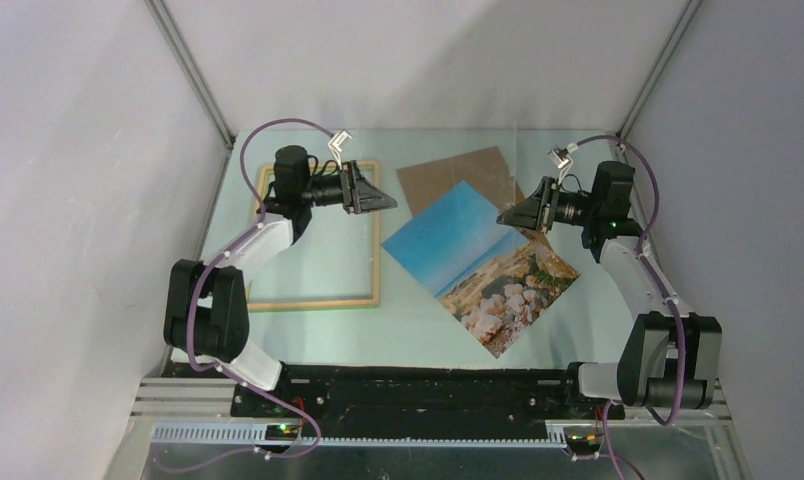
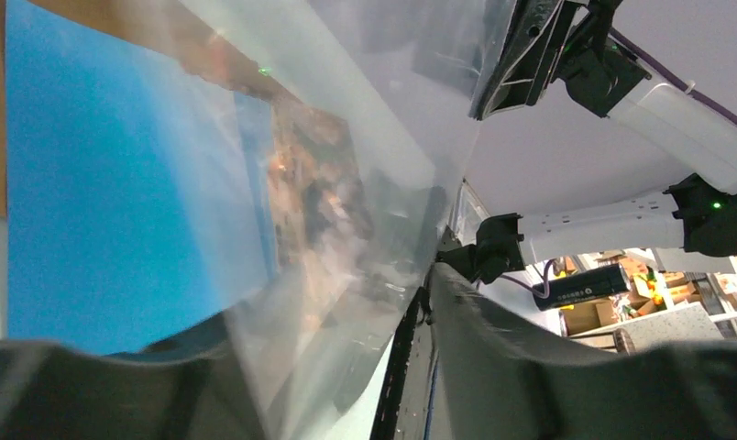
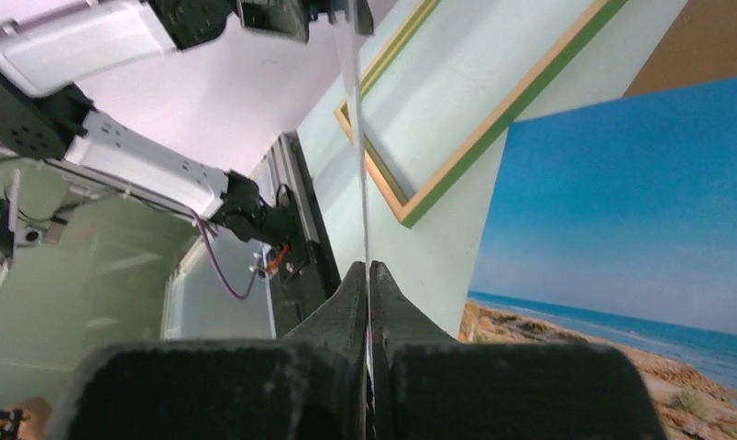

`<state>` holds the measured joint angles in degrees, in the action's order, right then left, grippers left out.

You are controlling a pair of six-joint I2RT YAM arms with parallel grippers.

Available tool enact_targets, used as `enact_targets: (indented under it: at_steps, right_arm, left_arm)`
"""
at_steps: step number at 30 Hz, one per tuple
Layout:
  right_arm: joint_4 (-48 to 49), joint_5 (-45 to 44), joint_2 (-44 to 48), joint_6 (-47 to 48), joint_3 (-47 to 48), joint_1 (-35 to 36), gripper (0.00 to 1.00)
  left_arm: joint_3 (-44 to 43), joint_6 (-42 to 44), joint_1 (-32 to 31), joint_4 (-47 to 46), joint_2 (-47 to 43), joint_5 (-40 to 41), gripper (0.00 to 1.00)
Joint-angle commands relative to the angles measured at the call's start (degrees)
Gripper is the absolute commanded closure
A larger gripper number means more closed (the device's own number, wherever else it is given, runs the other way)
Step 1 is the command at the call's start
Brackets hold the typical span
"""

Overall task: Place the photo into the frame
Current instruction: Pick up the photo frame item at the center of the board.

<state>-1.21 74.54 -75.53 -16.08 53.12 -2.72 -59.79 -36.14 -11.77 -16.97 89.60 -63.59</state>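
The right gripper [image 3: 368, 275] is pinched closed on the edge of a clear sheet [image 2: 365, 119]. The left gripper [image 1: 388, 203] has its fingers apart around the sheet's far side. Below and between the two grippers, the photo [image 1: 478, 265] lies face up on the tabletop [image 1: 418, 330]. The frame [image 1: 316, 302] lies flat under the left gripper.

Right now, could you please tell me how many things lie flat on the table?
3: the frame at left, the photo in the centre, the brown backing board partly under the photo's far corner. Others may be hidden.
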Motion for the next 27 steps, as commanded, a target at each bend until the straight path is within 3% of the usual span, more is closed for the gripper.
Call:
enact_targets:
  at_steps: [1,6,14,17,19,21,22,24,27]
  right_arm:
    - [15.97,-3.05,1.79,-14.48,-0.81,0.52,1.00]
    - [21.93,-7.17,2.02,-20.83,-1.98,0.38,1.00]
    - [26.57,-12.08,1.04,-26.64,-3.75,0.17,1.00]
    - [28.19,-11.66,-0.34,-27.58,-4.16,0.42,1.00]
    - [30.51,-10.39,-1.39,-28.48,-4.57,0.74,1.00]
    - [31.98,-9.53,-2.30,-28.75,-4.75,1.16,1.00]
    - [32.24,-9.30,-2.75,-28.48,-4.72,1.45,1.00]
    - [32.11,-8.75,-3.18,-27.70,-4.65,2.00,0.95]
    - [31.37,-8.16,-3.30,-26.43,-4.63,2.52,0.87]
  left_arm:
    - [-1.35,-1.34,0.55,-1.88,0.17,-1.06,0.38]
    - [-0.57,-1.40,1.26,-1.87,0.15,-1.38,0.25]
    - [0.02,-2.00,1.46,-1.79,1.39,-1.55,0.23]
    - [-0.30,-2.27,1.47,-1.84,2.41,-1.49,0.38]
    - [-0.88,-2.58,1.36,-1.79,3.14,-1.66,0.54]
    - [-1.76,-3.06,1.15,-1.95,3.74,-2.43,0.77]
    - [-2.29,-3.48,0.99,-2.09,3.87,-2.55,0.92]
    - [-2.68,-4.21,0.74,-2.56,3.82,-2.58,0.99]
    - [-3.15,-5.69,0.57,-3.50,3.79,-2.50,1.00]
